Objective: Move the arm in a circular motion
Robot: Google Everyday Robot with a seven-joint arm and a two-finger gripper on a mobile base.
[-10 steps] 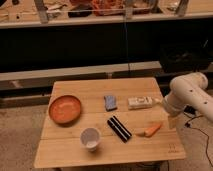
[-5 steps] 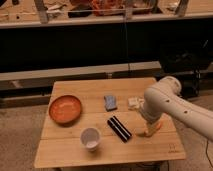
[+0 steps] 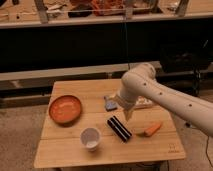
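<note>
Camera view shows my arm (image 3: 165,97) stretched in from the right, gripper (image 3: 128,116) seemingly above the table (image 3: 150,150) middle, spread or pressed I cannot tell.

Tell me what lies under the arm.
The gripper hangs over the table beside a black box. The arm covers most of a white packet; only its edge shows.

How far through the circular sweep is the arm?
Done: the arm has swung leftward from the right edge of the table. In hand: its gripper hangs over mid-table, close to the black bar. Left: the return arc to close the loop; no full circle shows yet.
</note>
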